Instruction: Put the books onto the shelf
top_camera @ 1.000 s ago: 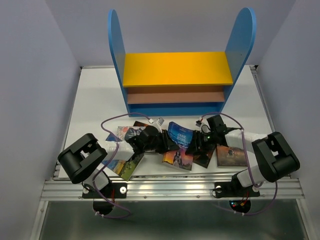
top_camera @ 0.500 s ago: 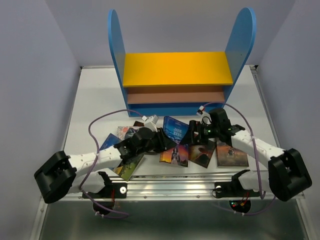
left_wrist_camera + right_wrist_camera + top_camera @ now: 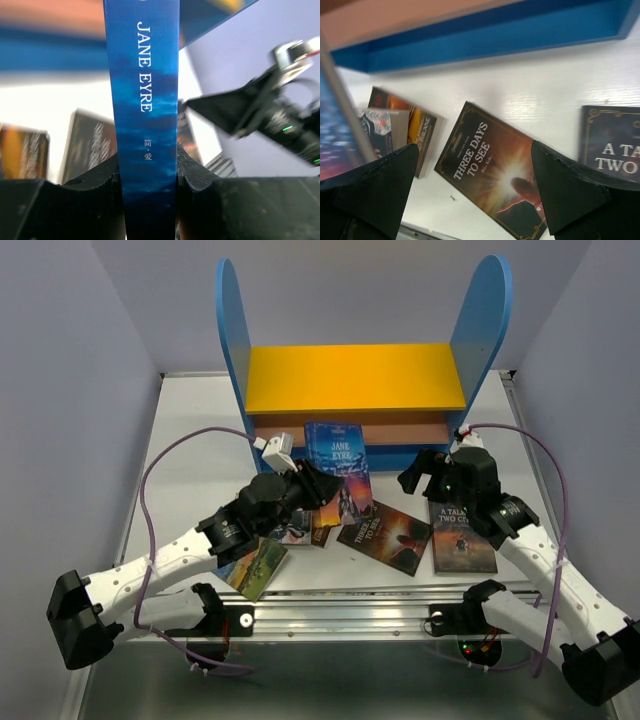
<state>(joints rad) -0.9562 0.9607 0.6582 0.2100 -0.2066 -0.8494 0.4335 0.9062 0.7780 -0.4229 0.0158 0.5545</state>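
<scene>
Transfer step: left end effector [image 3: 312, 487] clamped on Jane Eyre [image 3: 338, 462], upright, off the tabletop [image 3: 190, 440], just near of the shelf [image 3: 480, 320]. Right end effector [image 3: 427, 472] wide, empty. Next, I'd say: push the book far, onto a board, clearing its front edge.

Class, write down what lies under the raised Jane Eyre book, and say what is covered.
Under Jane Eyre, held by the left gripper, parts of other books show on the white table. Their covers are mostly hidden by book and gripper, so titles cannot be read.
</scene>
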